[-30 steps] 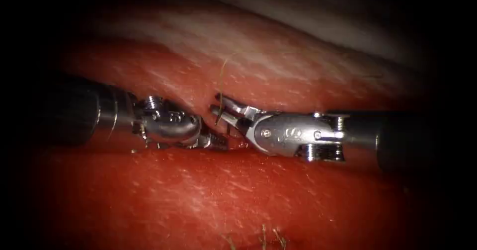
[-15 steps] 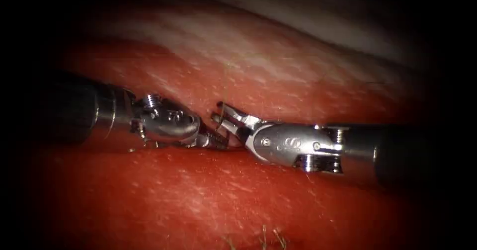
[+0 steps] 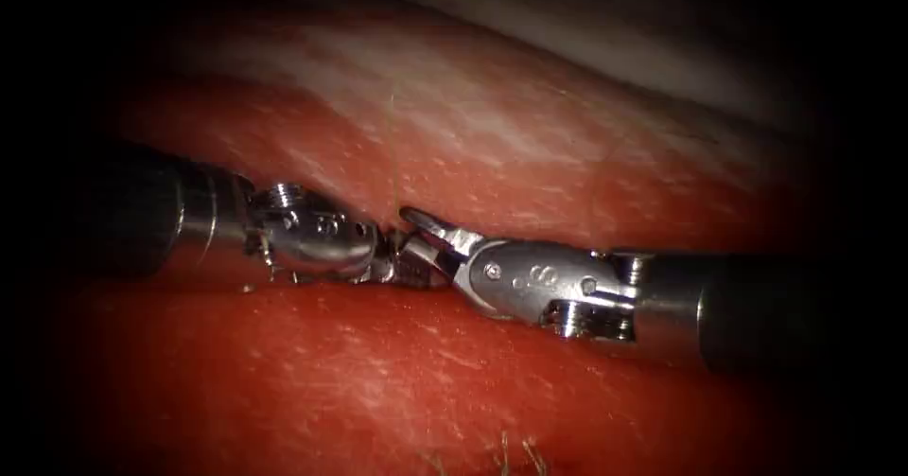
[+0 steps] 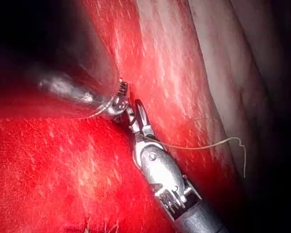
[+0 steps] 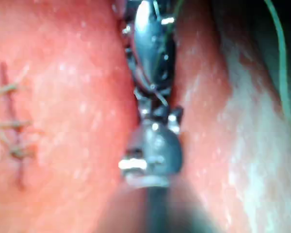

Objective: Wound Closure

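Note:
Both tools meet tip to tip inside the cut (image 3: 558,219) in the tissue (image 3: 378,372). My left tool (image 3: 409,270) lies low in the cut; what it holds is hidden where the tips crowd together. My right tool (image 3: 412,234) has its jaws apart right above it, and I see nothing between them. The left wrist view shows the right tool (image 4: 135,112) spread in a V against the left tool (image 4: 120,97). Thread (image 3: 392,145) rises straight from the meeting point and trails off over the tissue (image 4: 203,144). I cannot make out the needle.
Earlier stitches (image 5: 9,124) cross a closed stretch of the cut, and cut thread ends (image 3: 511,449) stick up at the near edge. Pale tissue (image 3: 530,107) rises behind the cut. A thread strand (image 5: 281,53) runs beside the tools. Red fluid wets the surface.
My right tool has moved left and down until its tips reach the left tool's. The thread above them has swung left and stands straighter. The left tool has hardly moved.

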Available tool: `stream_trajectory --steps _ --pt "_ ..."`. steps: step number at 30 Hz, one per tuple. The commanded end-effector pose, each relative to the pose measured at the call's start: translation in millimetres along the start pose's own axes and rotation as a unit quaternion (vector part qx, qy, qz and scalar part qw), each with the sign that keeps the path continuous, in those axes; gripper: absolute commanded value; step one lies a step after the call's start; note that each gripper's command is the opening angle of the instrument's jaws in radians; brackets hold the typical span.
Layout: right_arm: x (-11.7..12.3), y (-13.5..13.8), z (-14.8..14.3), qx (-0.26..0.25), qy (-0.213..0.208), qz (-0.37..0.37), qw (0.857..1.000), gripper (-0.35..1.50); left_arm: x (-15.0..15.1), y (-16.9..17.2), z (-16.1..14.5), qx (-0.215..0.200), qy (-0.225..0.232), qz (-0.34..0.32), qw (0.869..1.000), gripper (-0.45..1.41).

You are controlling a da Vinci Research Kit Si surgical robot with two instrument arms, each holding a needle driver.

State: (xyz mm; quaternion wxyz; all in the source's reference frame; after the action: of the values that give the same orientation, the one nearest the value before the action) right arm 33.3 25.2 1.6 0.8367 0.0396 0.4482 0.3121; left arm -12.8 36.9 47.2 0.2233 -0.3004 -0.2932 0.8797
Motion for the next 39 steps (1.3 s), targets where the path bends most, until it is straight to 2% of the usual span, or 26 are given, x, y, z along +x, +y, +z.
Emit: stream_trajectory --steps 1,7,17,21,23,26,33,36,39 --pt "0.3 -0.2 0.9 0.001 0.0 0.007 1.0 -0.35 -0.1 0.1 0.8 -0.001 0.0 0.0 1.0 -0.04" --pt "0.0 -0.3 0.9 0.017 -0.009 0.04 0.999 -0.35 -0.2 0.1 0.8 -0.001 -0.002 0.0 1.0 -0.04" --pt "-0.4 -0.4 1.0 0.026 -0.019 0.053 0.998 -0.35 -0.2 0.1 0.8 0.001 -0.002 0.0 1.0 -0.03" --pt "0.2 0.2 1.3 0.006 -0.004 0.05 0.999 -0.35 -0.2 0.1 0.8 0.001 -0.002 0.0 1.0 -0.02" --pt "1.5 1.6 0.6 -0.025 0.019 0.023 0.999 -0.35 -0.2 0.4 0.5 0.001 -0.01 0.0 1.0 0.01" --pt "2.3 2.3 -0.2 -0.034 0.029 0.028 0.999 -0.35 0.2 1.1 -0.2 0.006 -0.016 -0.002 1.0 0.01" --pt "3.2 3.3 -0.8 -0.044 0.044 0.032 0.998 -0.35 1.8 5.8 -0.5 0.0 -0.033 -0.007 0.999 0.03" --pt "3.4 3.5 -0.8 -0.045 0.046 0.03 0.998 -0.35 1.7 6.2 -0.6 0.0 -0.035 -0.007 0.999 0.03" --pt "3.5 3.5 -0.9 -0.045 0.047 0.031 0.997 -0.35 0.6 4.8 0.4 0.001 -0.037 -0.001 0.999 -0.02"
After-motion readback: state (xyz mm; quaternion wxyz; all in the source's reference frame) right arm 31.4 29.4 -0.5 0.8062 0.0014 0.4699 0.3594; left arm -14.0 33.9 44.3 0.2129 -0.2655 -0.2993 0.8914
